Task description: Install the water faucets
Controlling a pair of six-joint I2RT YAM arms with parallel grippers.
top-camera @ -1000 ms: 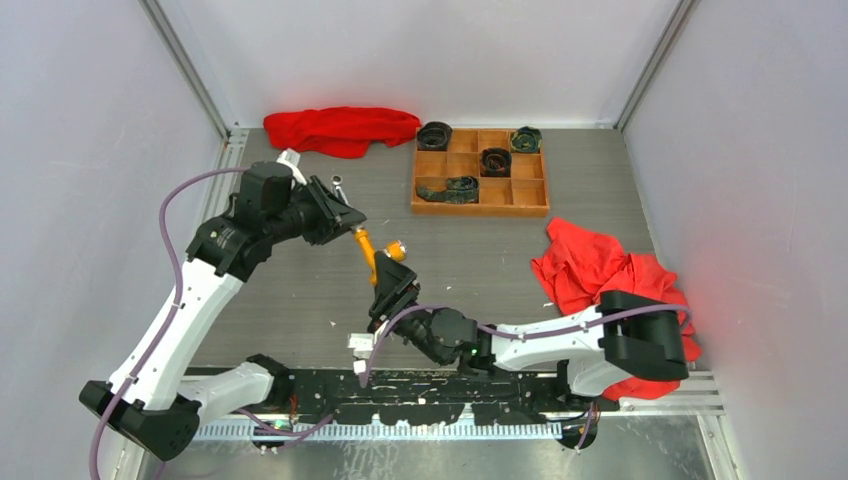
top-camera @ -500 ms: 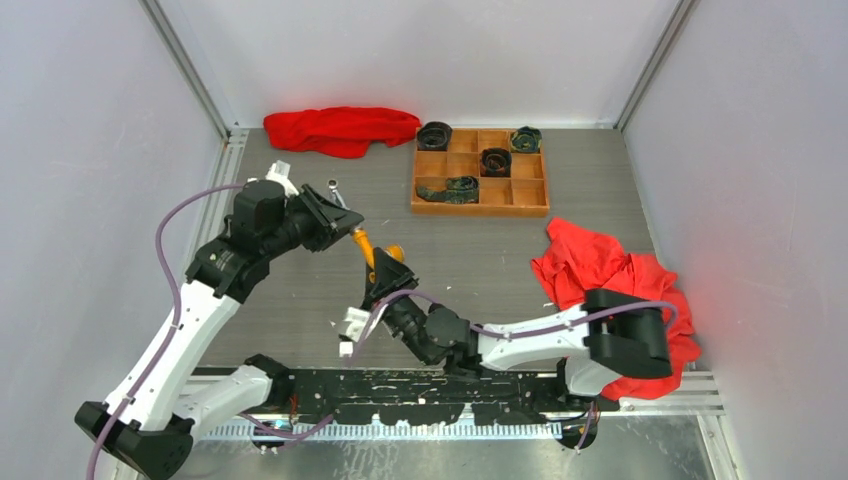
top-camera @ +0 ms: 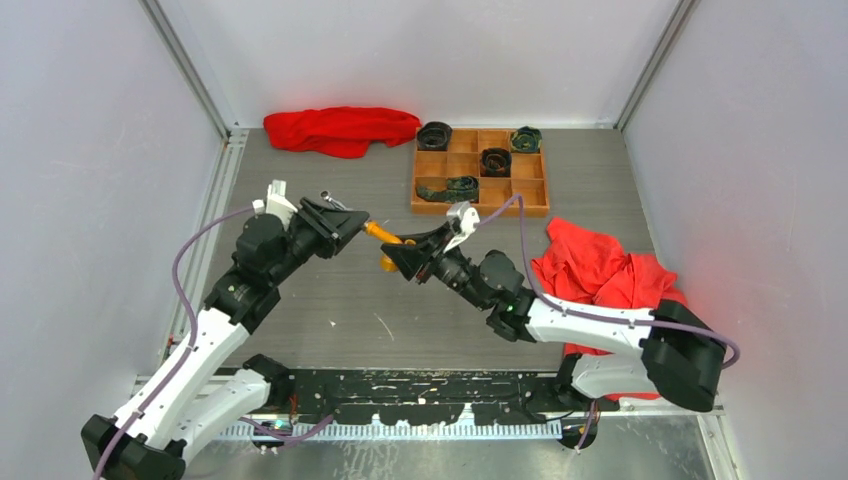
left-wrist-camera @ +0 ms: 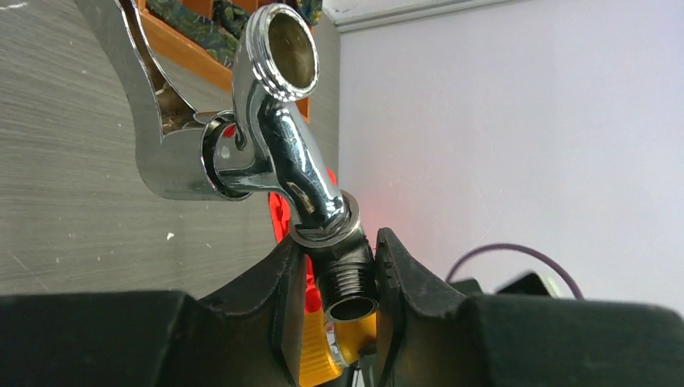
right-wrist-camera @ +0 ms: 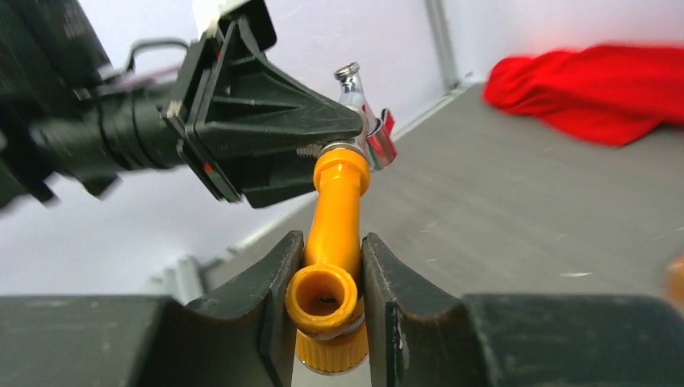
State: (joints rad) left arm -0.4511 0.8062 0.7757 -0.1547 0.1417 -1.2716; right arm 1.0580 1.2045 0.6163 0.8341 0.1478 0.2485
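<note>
Left pincer clenched on the silver faucet's threaded stem, right pincer clamped on the orange-yellow faucet, both pieces end to end above the grey table; wooden tray, red cloth, pale walls beyond.

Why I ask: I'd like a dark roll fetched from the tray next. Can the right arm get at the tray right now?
Probably not yet. The tray lies close beyond the right hand with nothing between, but that hand is shut on the orange faucet, so it would need to let go first.
</note>
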